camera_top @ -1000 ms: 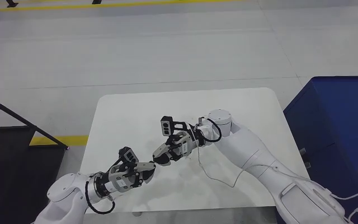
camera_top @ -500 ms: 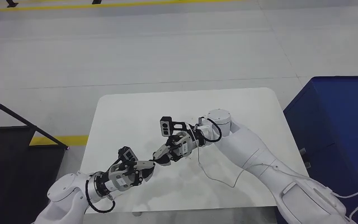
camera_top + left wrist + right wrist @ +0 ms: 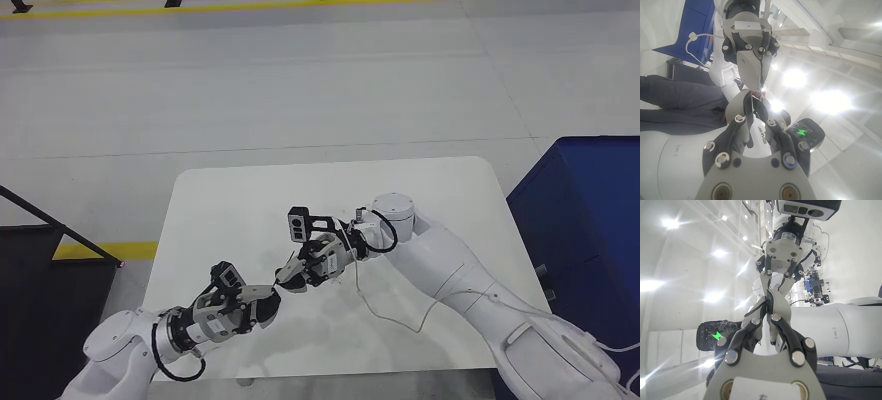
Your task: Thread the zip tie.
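My two grippers meet tip to tip above the front middle of the white table (image 3: 420, 190). The left gripper (image 3: 270, 296) (image 3: 752, 94) comes in from the front left and is slightly open. A thin black strip, the zip tie (image 3: 753, 103), runs between its fingers. The right gripper (image 3: 289, 281) (image 3: 768, 292) comes in from the right, shut, with its black ribbed pads pressed together. Its tips (image 3: 759, 87) touch the left gripper's tips where the strip ends. The zip tie's head and the very point of contact are hidden by the fingers.
A thin white cable (image 3: 385, 318) hangs in a loop from the right arm over the table's front right. A blue bin (image 3: 585, 220) stands past the table's right edge. A person in dark clothes (image 3: 677, 98) stands near me.
The left gripper has begun to open. The right arm has barely shifted.
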`<action>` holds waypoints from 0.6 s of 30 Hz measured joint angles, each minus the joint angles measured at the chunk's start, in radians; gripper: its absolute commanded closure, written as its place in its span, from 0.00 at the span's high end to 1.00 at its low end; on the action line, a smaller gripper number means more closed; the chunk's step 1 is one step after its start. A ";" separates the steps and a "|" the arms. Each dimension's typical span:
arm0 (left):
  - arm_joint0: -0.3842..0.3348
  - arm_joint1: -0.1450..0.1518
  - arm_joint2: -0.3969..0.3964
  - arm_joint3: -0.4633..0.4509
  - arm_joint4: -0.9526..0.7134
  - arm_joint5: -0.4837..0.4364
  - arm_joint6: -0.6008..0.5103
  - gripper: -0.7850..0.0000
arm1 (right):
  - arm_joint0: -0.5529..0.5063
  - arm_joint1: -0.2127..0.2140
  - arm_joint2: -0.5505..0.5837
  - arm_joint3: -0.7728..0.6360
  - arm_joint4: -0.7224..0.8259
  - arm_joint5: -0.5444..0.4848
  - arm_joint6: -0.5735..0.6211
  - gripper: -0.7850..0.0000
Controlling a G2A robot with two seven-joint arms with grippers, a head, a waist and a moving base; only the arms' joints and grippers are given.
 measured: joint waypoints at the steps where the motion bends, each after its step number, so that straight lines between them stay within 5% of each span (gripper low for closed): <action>1: 0.001 0.000 -0.004 0.000 0.000 -0.008 -0.006 1.00 | 0.002 0.001 0.002 0.000 -0.012 0.001 -0.002 0.00; 12: 0.004 0.000 -0.016 0.018 0.031 -0.049 0.023 1.00 | -0.025 0.008 0.069 -0.027 0.032 -0.062 -0.026 0.00; 18: -0.081 -0.014 0.036 0.138 -0.165 0.130 0.234 1.00 | -0.063 0.047 0.166 -0.238 -0.131 -0.268 -0.035 0.00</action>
